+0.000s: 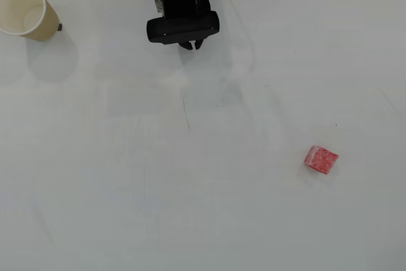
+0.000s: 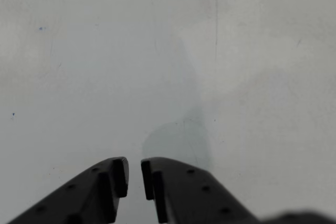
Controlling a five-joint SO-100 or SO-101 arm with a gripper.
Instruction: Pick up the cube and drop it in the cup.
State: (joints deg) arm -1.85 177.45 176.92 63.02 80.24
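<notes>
Overhead view, left to right. The cup, tan paper with a white inside and a rolled rim, stands at the far left corner of the worktop; its left side is cut by the picture's edge, and its mouth is open and unobstructed. A faint round shadow lies on the surface just near of it.

At the far edge, centre, the black arm hangs over the worktop, its cables running out of the top of the picture. The claw shows only as small dark tips below the arm's body. In the wrist view the claw enters from the near edge: two matte black fingers with small dimples on their upper faces, their flat inner faces nearly together with a narrow slit of white surface between them. Nothing is held between them.

The cube, red with whitish speckles and soft-looking edges, sits on the near right part of the worktop, turned slightly askew to the picture's edges. It is well apart from both the claw and the cup, with bare surface on all sides. It does not appear in the wrist view.

The worktop is smooth, white and matte, marked with faint grey scuffs, thin scratches and a few tiny dark specks. The stretch between cup, arm and cube is open. Lighting is even, and the shadows are soft.
</notes>
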